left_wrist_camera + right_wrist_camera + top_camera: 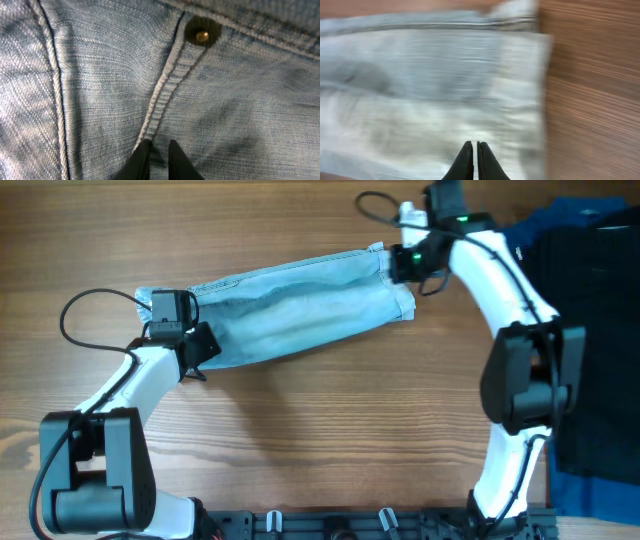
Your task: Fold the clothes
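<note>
Shorts seemingly folded on table

Pale light-blue denim shorts lie flat, folded lengthwise into a long band, slanting across the table's far half, waistband end toward the left edge, cuffed hems toward the far-right corner.

Bright, even light falls from above on the table, leaving only soft shadows. The left wrist view shows the shorts sharp, a rivet glinting; the right wrist view is smeared with blur.
</note>
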`<act>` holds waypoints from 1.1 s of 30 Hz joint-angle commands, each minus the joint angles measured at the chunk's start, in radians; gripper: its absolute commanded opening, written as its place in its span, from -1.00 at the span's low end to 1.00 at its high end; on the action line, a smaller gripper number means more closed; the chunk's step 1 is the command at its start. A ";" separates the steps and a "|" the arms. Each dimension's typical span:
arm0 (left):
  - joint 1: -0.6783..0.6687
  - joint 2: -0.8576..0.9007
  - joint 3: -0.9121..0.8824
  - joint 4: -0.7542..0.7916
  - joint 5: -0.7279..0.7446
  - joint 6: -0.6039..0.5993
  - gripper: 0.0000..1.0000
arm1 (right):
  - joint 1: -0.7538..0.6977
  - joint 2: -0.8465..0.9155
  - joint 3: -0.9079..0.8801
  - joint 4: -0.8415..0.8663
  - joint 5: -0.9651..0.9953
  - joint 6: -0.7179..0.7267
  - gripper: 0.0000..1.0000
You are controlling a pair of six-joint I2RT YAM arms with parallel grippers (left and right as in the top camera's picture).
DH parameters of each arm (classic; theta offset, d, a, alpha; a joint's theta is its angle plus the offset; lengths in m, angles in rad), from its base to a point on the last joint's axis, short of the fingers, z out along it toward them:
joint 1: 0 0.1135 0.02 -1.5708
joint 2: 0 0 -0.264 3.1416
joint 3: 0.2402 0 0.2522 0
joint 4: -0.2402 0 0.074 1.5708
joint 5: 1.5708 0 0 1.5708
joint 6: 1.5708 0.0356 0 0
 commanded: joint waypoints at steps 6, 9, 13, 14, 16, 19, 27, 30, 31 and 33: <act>0.006 0.013 -0.001 -0.007 -0.050 0.013 -0.73 | 0.178 0.091 0.019 0.051 0.005 -0.013 -0.91; 0.006 0.013 -0.001 -0.003 -0.050 0.013 -0.73 | 0.211 0.131 0.019 0.090 0.004 0.025 -0.91; 0.006 0.013 -0.001 -0.004 -0.050 0.013 -0.73 | 0.216 0.174 0.019 0.182 0.008 0.048 -0.91; 0.006 0.013 -0.001 -0.004 -0.050 0.013 -0.73 | 0.215 0.182 0.019 0.209 0.010 0.051 -0.91; 0.006 0.013 -0.001 -0.004 -0.050 0.013 -0.73 | 0.209 0.195 0.019 0.282 0.037 0.083 -0.91; 0.006 0.013 -0.001 -0.003 -0.050 0.013 -0.73 | 0.197 0.205 0.019 0.388 0.053 0.153 -0.91; 0.006 0.013 -0.001 0.000 -0.050 0.013 -0.73 | 0.151 0.274 0.019 0.559 0.060 0.281 -0.91; 0.006 0.013 -0.001 0.000 -0.050 0.013 -0.73 | 0.100 0.326 0.019 0.574 0.076 0.328 -0.92; 0.006 0.013 -0.001 0.000 -0.050 0.013 -0.73 | 0.085 0.335 0.019 0.574 0.076 0.332 -0.91; 0.006 0.013 -0.001 0.000 -0.050 0.013 -0.73 | 0.045 0.337 0.019 0.568 0.076 0.335 -0.91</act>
